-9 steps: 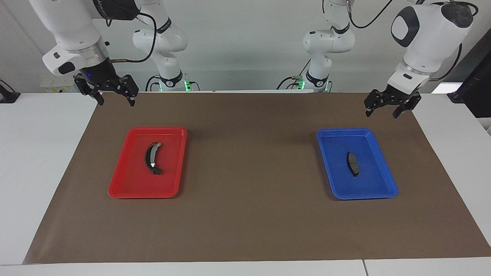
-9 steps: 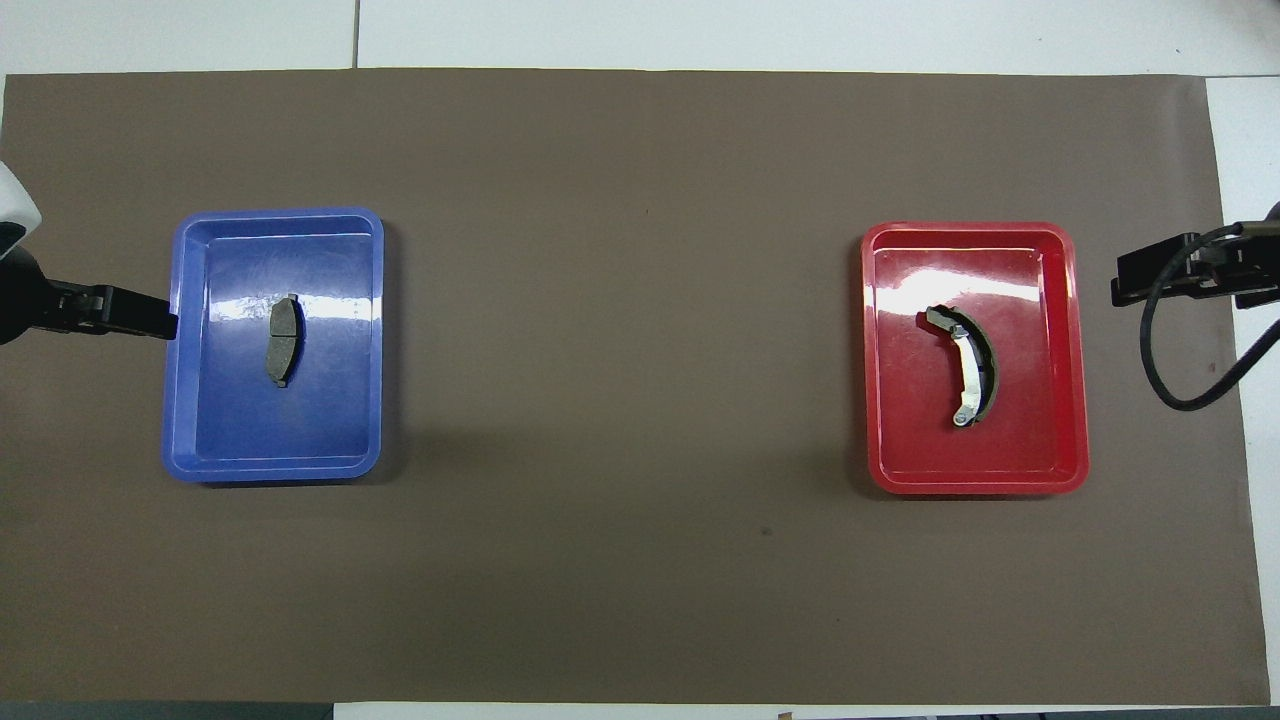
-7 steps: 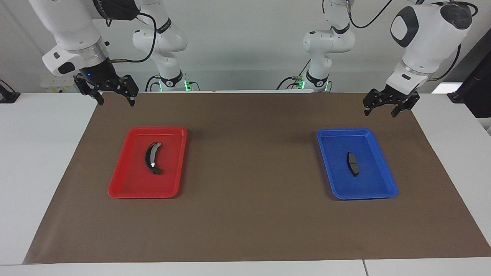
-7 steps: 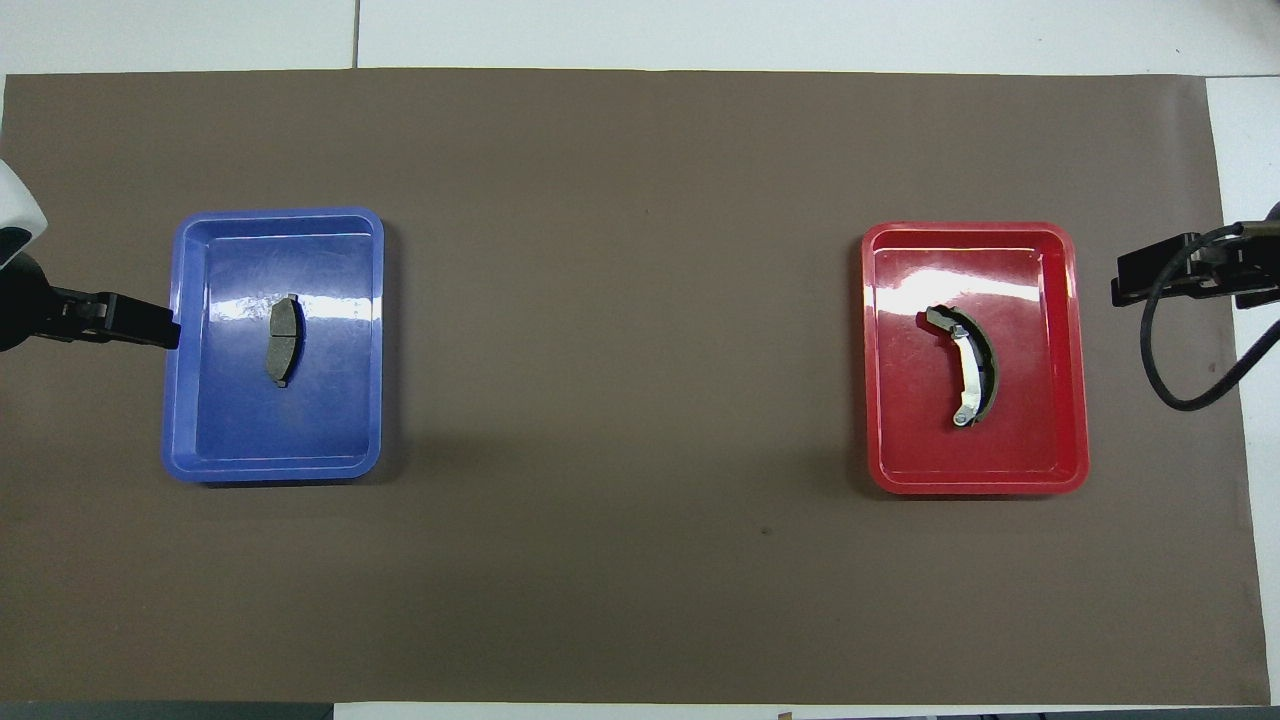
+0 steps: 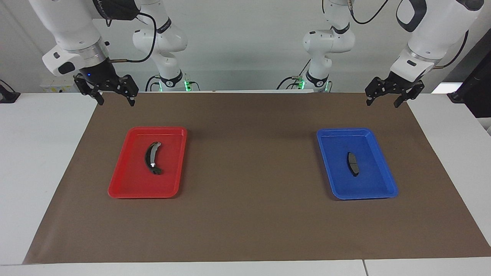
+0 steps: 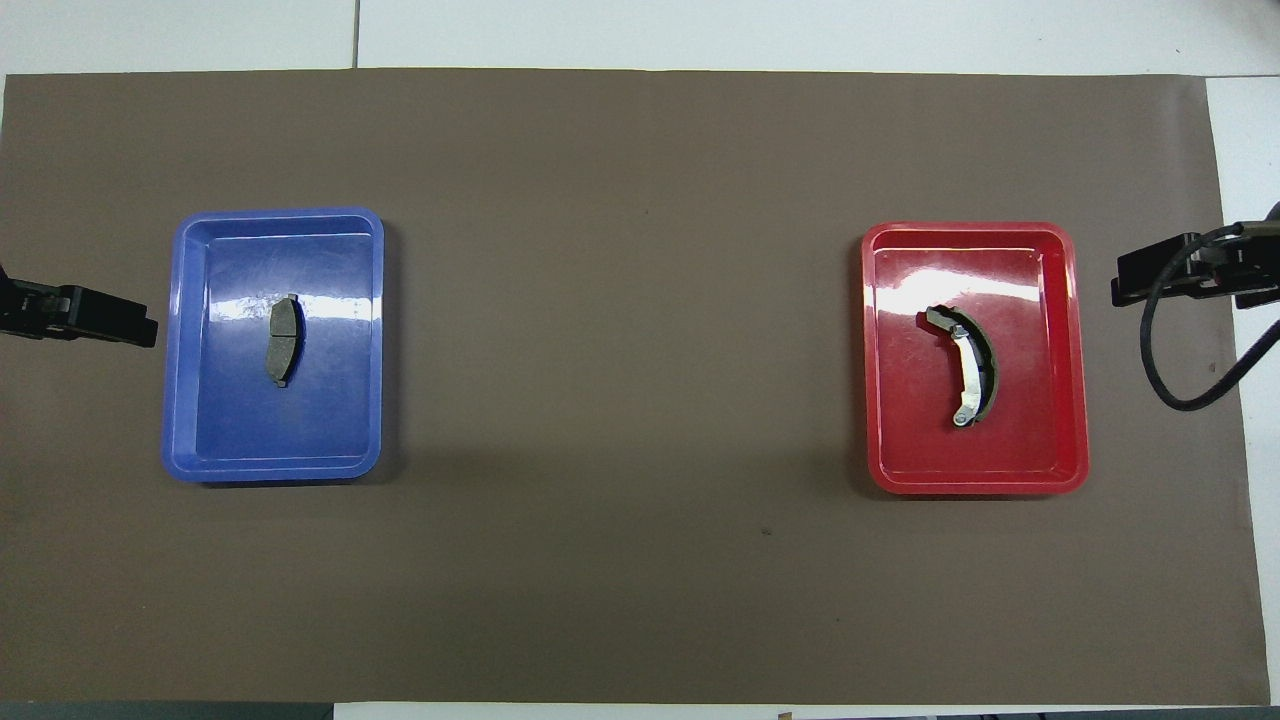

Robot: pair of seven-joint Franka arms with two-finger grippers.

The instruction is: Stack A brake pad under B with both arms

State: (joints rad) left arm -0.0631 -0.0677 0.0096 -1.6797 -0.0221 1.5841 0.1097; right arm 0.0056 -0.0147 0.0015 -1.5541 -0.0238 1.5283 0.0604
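Two trays lie well apart on a brown mat [image 5: 249, 214] that covers most of the white counter [image 5: 42, 161]. The blue tray [image 5: 378, 191], toward the left arm's end, holds the A brake pad [image 5: 353, 163], a small dark grey pad lying flat near the tray's middle, clear of every wall. The red tray [image 5: 122, 188], toward the right arm's end, holds B [image 5: 151, 158], the longer curved black shoe with a silver band, also lying flat near the middle of its tray, its notched end pointing away from the robots. The two parts are unstacked, each alone in its own tray.

The left gripper [image 5: 384, 101] hangs in the air beside the blue tray's outer side, about level with the tray's middle, its jaws apart and holding nothing. The right gripper [image 5: 116, 101] hangs beside the red tray's outer side, jaws likewise apart and empty; a black cable [image 6: 1175, 350] loops from its wrist. The mat between the trays is bare, and only the low tray walls stand around each part.
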